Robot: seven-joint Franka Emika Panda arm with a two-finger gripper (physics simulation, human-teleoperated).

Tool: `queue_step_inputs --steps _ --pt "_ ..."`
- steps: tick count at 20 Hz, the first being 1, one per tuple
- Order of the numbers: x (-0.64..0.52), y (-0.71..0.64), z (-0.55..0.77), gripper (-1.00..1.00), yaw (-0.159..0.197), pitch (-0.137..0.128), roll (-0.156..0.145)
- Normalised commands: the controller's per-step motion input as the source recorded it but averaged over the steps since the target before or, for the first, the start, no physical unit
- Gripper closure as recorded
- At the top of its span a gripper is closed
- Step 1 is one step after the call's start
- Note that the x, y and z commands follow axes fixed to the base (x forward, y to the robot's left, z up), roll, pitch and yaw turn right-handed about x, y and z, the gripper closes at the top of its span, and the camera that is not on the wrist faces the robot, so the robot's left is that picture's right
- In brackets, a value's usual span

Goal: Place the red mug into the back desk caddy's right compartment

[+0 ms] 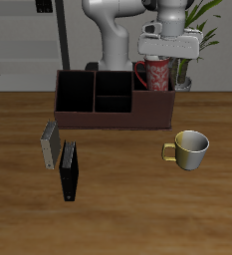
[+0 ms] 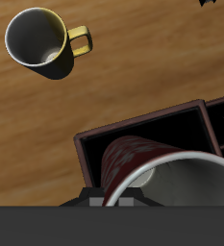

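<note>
Red mug (image 1: 155,74) upright, long axis vertical, partly inside right compartment (image 1: 153,104); gripper (image 1: 163,52) grip state unclear.

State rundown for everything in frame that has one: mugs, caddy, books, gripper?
red mug: upright, only partly inside the right compartment, gripper at its rim
gripper: at the red mug's rim; open or shut cannot be told
back desk caddy: upright on table; other sections look empty
metallic mug: upright on table, empty, yellow handle
grey book: on table, beside black book
black book: standing on edge
</note>
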Motion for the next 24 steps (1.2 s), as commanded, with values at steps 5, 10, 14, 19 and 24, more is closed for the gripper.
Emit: queue_step_inputs --steps 5,10,14,19,24 --pt "0.11 0.00 -0.20 1.00 -0.015 0.035 0.003" --pt "0.04 0.02 -0.22 1.00 -0.025 0.027 0.001" --pt "-0.04 0.06 -0.30 1.00 0.000 0.033 0.017" --pt "0.05 0.02 -0.29 1.00 -0.021 0.058 0.014" --pt "0.04 0.06 -0.21 1.00 0.014 0.024 0.009"
